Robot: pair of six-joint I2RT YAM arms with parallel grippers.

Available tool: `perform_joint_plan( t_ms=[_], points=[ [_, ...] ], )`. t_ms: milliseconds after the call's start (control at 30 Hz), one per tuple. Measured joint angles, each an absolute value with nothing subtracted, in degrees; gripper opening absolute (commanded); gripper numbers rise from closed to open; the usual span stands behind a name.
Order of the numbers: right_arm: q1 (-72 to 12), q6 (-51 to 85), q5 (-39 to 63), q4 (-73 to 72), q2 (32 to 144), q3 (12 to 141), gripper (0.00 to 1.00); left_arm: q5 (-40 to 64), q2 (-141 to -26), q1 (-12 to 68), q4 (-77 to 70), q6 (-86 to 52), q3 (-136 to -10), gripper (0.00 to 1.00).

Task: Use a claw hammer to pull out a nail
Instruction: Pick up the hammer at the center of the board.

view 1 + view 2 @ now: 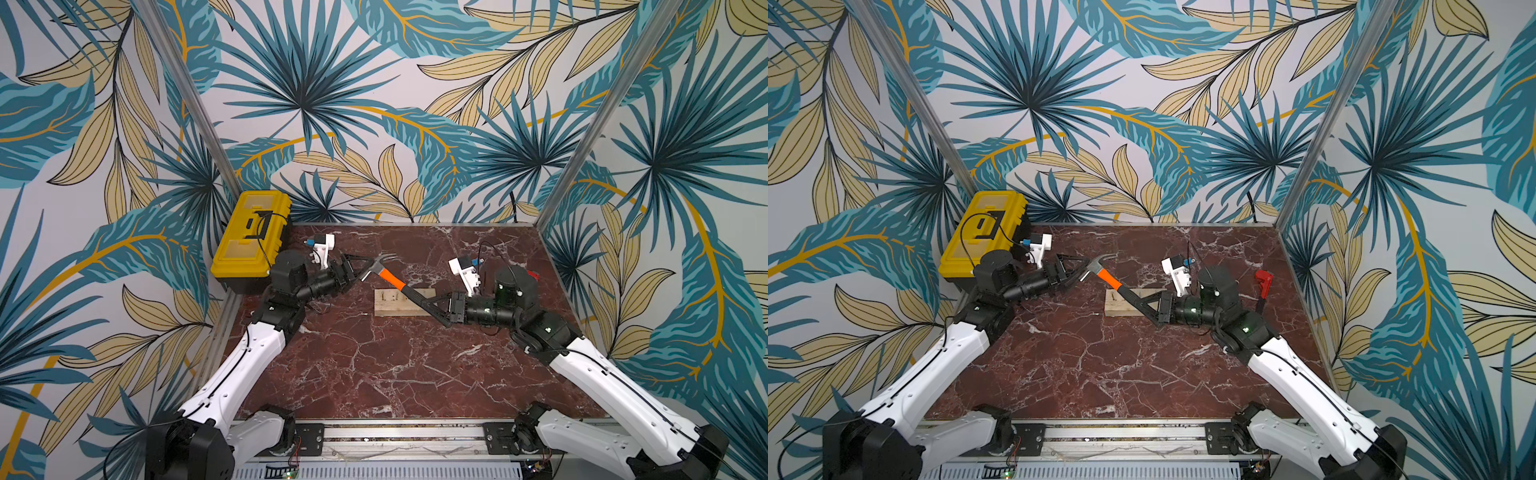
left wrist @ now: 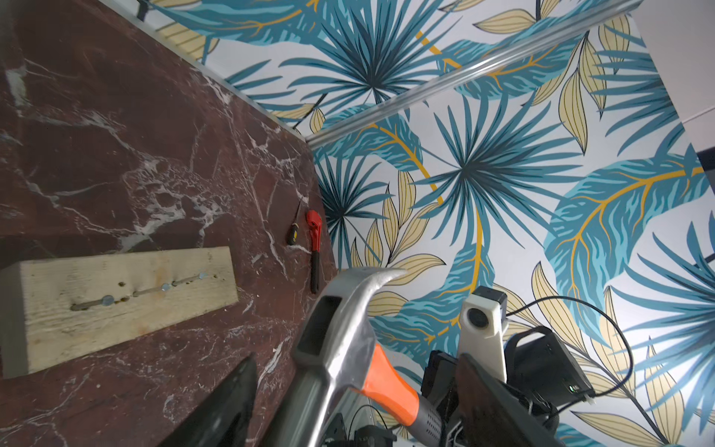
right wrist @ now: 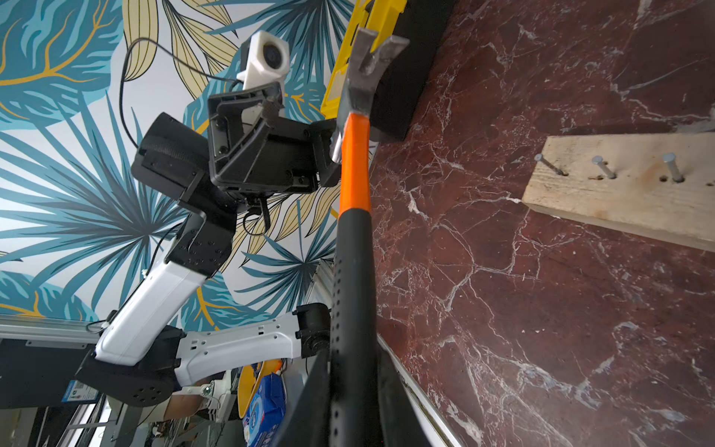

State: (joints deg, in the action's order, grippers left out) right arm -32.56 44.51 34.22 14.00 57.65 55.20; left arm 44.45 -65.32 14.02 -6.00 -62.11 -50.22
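We take the wooden block (image 1: 388, 308) as ref pt. The claw hammer (image 1: 391, 279) hangs in the air over it. Its black handle crosses above the block's end nearer the right arm. The steel head is up past the block's far corner on the left-arm side, w/ the claw curving away from the block.

Right gripper (image 1: 434, 309) is clamped tight on the lower black handle. We reckon the low grip is for max leverage when prying.

Left gripper (image 1: 365, 269) sits at the head, jaws spread wide w/ the head between them. In the left wrist view the fingers (image 2: 228, 406) stand clear of the steel, so it has hold of nothing as far as we can tell. Reads to us as a handover-type pose, tool's weight on the right gripper alone.

Three nails (image 3: 597, 165) stick up out of the block in a row, heads proud and slightly leaning, so the claw has sth to hook. None is engaged yet; the claw is well apart from them.

Next, in our judgement: left backs off, right swings the head down to the block, fork goes under a nail head. Risk: nothing pins the block, so it may lift or slide w/ the pull.

A red wrench (image 1: 1262, 279) and a screwdriver (image 2: 293, 232) lie beyond the block on the right-arm side. The yellow toolbox (image 1: 249, 241) is beyond it on the left-arm side, all out of the way
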Motion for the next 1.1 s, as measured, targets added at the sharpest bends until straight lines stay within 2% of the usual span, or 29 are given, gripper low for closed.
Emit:
perform_joint_plan(
  t_ms=[167,300,533,700,767,833,867,1000,1100],
  points=[
    [-32.53,44.51,36.71,13.93,57.65,55.2,0.0,48.88,-66.48,13.98,-5.67,-61.71,-50.3,0.79],
    [-32.53,44.53,38.65,13.8,57.65,55.22,0.0,51.75,-67.22,13.98,-5.26,-61.3,-50.72,0.72],
    [-32.53,44.53,40.91,13.41,57.67,55.81,0.0,57.95,-69.01,13.82,-5.1,-61.01,-52.88,0.46],
    [-31.92,44.91,42.13,13.08,57.71,55.96,0.0,59.92,-68.95,13.69,-5.17,-60.95,-52.88,0.31],
    [-31.51,45.01,43.09,12.88,57.71,55.96,0.0,60.45,-68.77,13.41,-5.54,-61.8,-52.88,0.2],
    [-31.24,44.97,43.86,12.36,57.76,55.96,0.0,61.1,-68.58,13.13,-6.02,-62.98,-53.01,0.03],
    [-31.18,44.95,44.05,12.27,57.78,55.96,0.0,61.14,-68.53,13.1,-6.13,-63.13,-53.04,0.0],
    [-30.87,44.97,44.6,12.14,57.93,55.96,0.0,61.12,-68.51,13.08,-6.2,-63.77,-53.04,0.0],
    [-30.48,44.95,44.95,12.08,58.06,55.96,0.26,60.69,-68.45,13.08,-6.2,-64.05,-53.04,0.0]
  ],
)
